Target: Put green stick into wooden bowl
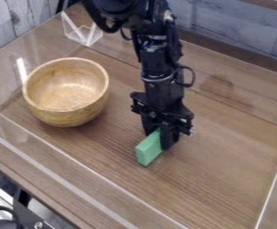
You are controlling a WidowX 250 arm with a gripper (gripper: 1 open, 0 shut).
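Observation:
The green stick (149, 148) is a small mint-green bar near the middle of the wooden table, tilted with its upper end between my fingers and its lower end on or close to the tabletop. My gripper (165, 136) points almost straight down and is shut on the stick's upper end. The wooden bowl (66, 90) stands to the left, round, light tan and with nothing inside it. The stick is about a bowl's width to the right of the bowl.
Low clear plastic walls (57, 165) border the table on all sides. A clear plastic stand (84, 34) is at the back left. Behind the arm is a tiled wall.

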